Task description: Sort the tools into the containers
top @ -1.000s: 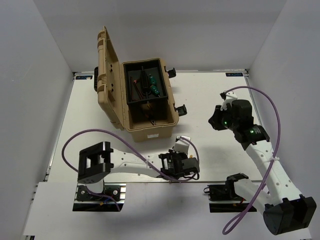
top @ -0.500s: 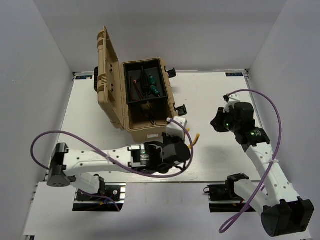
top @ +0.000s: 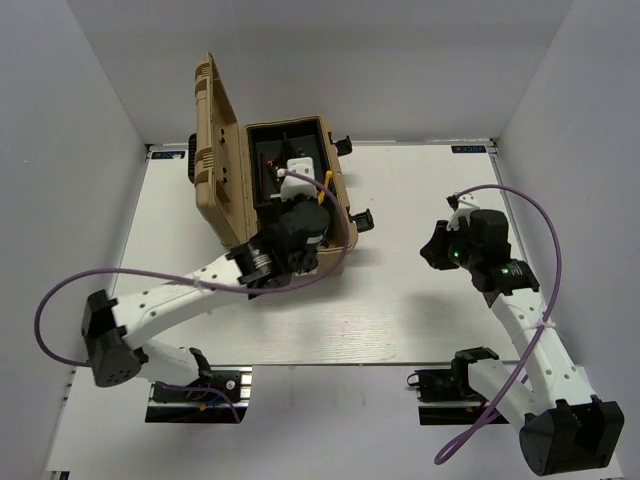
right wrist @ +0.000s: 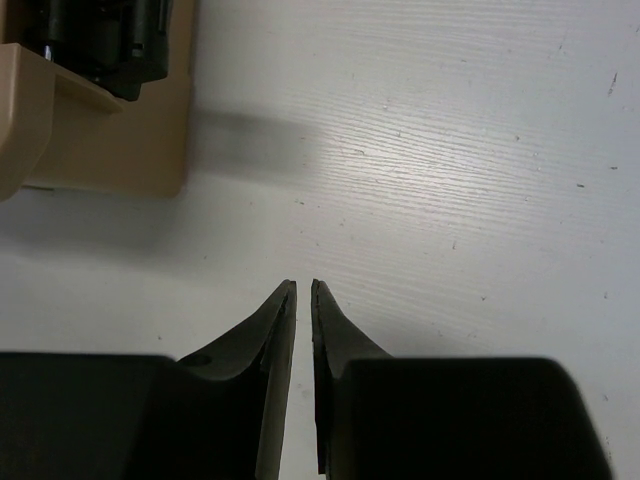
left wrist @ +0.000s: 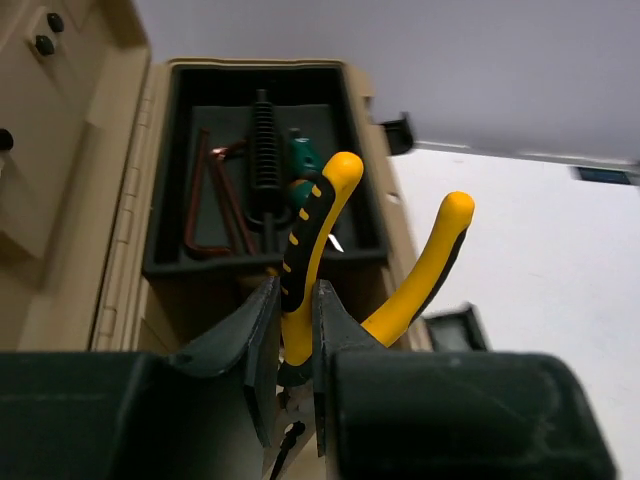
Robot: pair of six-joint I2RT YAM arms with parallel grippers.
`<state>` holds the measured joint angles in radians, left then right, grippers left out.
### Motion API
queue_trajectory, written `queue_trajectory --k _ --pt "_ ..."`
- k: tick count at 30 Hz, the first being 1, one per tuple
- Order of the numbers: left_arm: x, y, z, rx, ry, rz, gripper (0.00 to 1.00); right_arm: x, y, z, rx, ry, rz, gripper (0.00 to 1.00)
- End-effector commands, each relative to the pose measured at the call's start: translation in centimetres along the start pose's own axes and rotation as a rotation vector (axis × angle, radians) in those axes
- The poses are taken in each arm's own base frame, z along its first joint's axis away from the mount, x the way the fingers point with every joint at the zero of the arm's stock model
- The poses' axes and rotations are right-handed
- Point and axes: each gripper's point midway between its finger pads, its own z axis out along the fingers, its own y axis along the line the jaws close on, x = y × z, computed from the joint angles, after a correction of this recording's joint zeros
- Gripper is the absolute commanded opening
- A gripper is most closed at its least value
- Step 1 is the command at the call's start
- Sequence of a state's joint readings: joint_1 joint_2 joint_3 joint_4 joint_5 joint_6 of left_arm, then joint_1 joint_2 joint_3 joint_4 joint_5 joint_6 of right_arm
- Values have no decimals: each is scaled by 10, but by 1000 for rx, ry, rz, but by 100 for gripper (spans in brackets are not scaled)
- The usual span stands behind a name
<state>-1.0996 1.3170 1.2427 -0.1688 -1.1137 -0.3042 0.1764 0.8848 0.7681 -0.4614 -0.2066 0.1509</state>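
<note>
My left gripper [left wrist: 295, 295] is shut on one handle of the yellow-and-black pliers [left wrist: 315, 235] and holds them over the open tan toolbox [top: 300, 262]; in the top view the gripper [top: 297, 200] sits above the box's black tray. In the tray lie two reddish-brown hex keys [left wrist: 205, 205], a black ribbed handle [left wrist: 264, 160] and the green-handled screwdriver [left wrist: 304, 158]. The lid [top: 215, 140] stands open at the left. My right gripper [right wrist: 302, 290] is shut and empty above the bare white table, right of the toolbox [right wrist: 100, 130]; it also shows in the top view [top: 440, 250].
Black latches [top: 362, 219] stick out on the toolbox's right side. White walls enclose the table [top: 420, 300] on the left, back and right. Purple cables loop off both arms.
My left arm has lifted the pliers from the table's front middle and swung them back over the open toolbox. The right arm has barely moved.
</note>
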Motion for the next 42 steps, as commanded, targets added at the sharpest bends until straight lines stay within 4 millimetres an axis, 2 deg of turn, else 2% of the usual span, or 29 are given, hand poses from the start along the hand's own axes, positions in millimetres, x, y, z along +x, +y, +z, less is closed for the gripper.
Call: queue_trajectory --k 1,2,5,8,10,11,12,13,15,17,18,19,20,21,22,23,24,26,27,28,29,30,31,32,33,35,37,39,42 --pt "0 -2 31 -41 -26 32 0 -9 3 -2 -22 -51 -1 17" --pt "2 5 42 -73 -28 33 0 -8 3 -2 -22 -51 0 17" --pt "15 10 65 -87 -15 53 0 -6 1 -3 -20 -51 4 17" --pt "28 12 78 -87 14 67 0 -5 1 -2 -25 -49 3 17" --pt "31 9 78 -68 25 52 17 -5 2 -2 -31 -50 1 17" --pt "34 12 79 -63 37 45 29 -4 2 -1 -36 -46 0 20" --pt "36 13 78 -65 43 53 52 -3 3 -1 -46 -44 -1 24" --pt "36 13 76 -53 45 41 59 -2 4 0 -53 -38 -6 32" --pt "34 15 75 -35 56 44 67 -1 7 0 -76 -33 -10 38" --pt "31 12 72 -6 60 47 69 0 10 1 -93 -26 -32 41" --pt "18 10 69 14 48 38 69 1 12 1 -108 -23 -32 41" --pt "13 7 67 40 49 40 65 1 13 1 -116 -19 -42 41" --pt "2 2 61 81 36 45 39 1 15 1 -131 -14 -47 38" --pt "-3 0 56 94 28 53 16 0 18 1 -143 -18 -55 32" --pt "-20 -2 50 136 2 31 0 -2 18 1 -146 -17 -58 24" --pt "-30 -5 45 168 -12 23 0 0 20 2 -164 -8 -55 5" --pt "-45 -9 37 208 -28 18 0 -2 21 4 -170 -5 -60 0" --pt "-74 -11 24 278 -73 -5 0 -3 23 6 -185 6 -63 0" --pt "-107 1 9 287 -136 -57 0 -2 23 7 -187 12 -60 0" --pt "-123 10 3 280 -168 -57 0 -1 23 10 -190 21 -55 0" --pt "-148 22 -5 257 -216 -93 0 -1 23 10 -193 22 -59 0" --pt "-162 35 -10 220 -243 -106 3 -3 24 11 -196 17 -65 0" --pt "-176 63 -13 109 -271 -120 10 -2 23 13 -197 24 -60 0" --pt "-188 79 -14 48 -290 -135 30 -4 23 13 -198 20 -64 0" --pt "-196 107 -18 -92 -315 -170 40 -5 24 14 -199 21 -62 0" --pt "-209 132 -28 -193 -338 -122 49 -7 24 15 -200 24 -61 0" --pt "-225 156 -38 -290 -381 -163 50 -6 23 16 -197 28 -57 0" --pt "-231 178 -49 -356 -386 -107 50 -5 22 17 -196 33 -55 0" --pt "-226 191 -50 -409 -372 -34 47 -7 23 16 -197 25 -56 0"
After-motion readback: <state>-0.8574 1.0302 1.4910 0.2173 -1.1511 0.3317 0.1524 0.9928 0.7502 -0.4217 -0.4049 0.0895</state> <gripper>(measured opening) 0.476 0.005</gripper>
